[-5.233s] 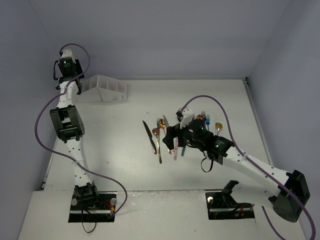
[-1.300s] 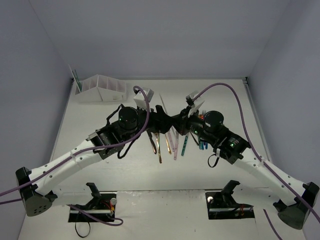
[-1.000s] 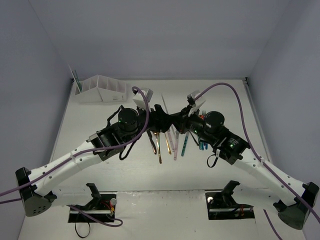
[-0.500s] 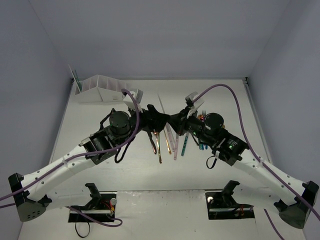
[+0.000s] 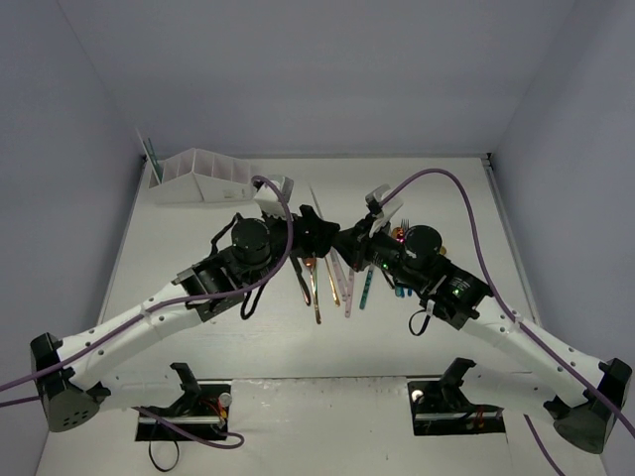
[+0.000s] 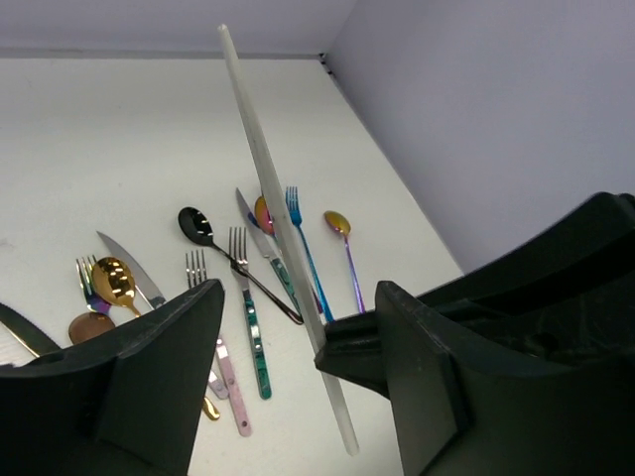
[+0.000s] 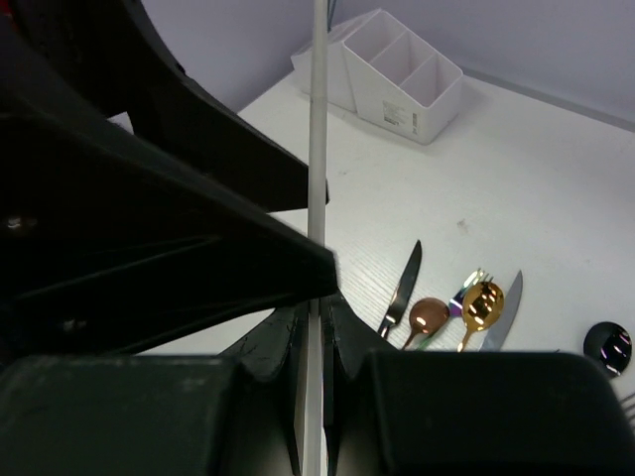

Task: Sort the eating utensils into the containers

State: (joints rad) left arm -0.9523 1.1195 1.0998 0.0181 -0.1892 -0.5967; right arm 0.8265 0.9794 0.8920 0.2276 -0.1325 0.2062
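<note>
The right hand (image 7: 316,332) is clenched on the lower end of a slim white utensil (image 6: 270,203) and holds it raised above the counter (image 5: 446,188), tip pointing up and away from the arm bases.

The left hand (image 5: 310,226) is released. Its two fingers (image 6: 159,377) stand wide apart, one on each side of the utensil's shaft, and neither touches it. Both hands meet nose to nose over the middle of the counter, directly above the loose cutlery.

On the counter below the hands – all lying flat:
- black spoon (image 6: 193,223), its handle running toward the near side
- blue fork (image 6: 298,233), with a purple spoon (image 6: 338,224) just beside it
- teal-handled fork (image 6: 248,312) and pink-handled fork (image 6: 216,347), side by side
- gold spoon (image 6: 114,280), copper spoon (image 6: 87,325) and a silver knife (image 6: 134,266), grouped at the left of the left wrist view

The white rack (image 5: 203,177) sits at the far left corner of the counter, well apart from the hands. A teal utensil (image 5: 151,159) stands upright at its left end – the exact compartment cannot be determined.
</note>
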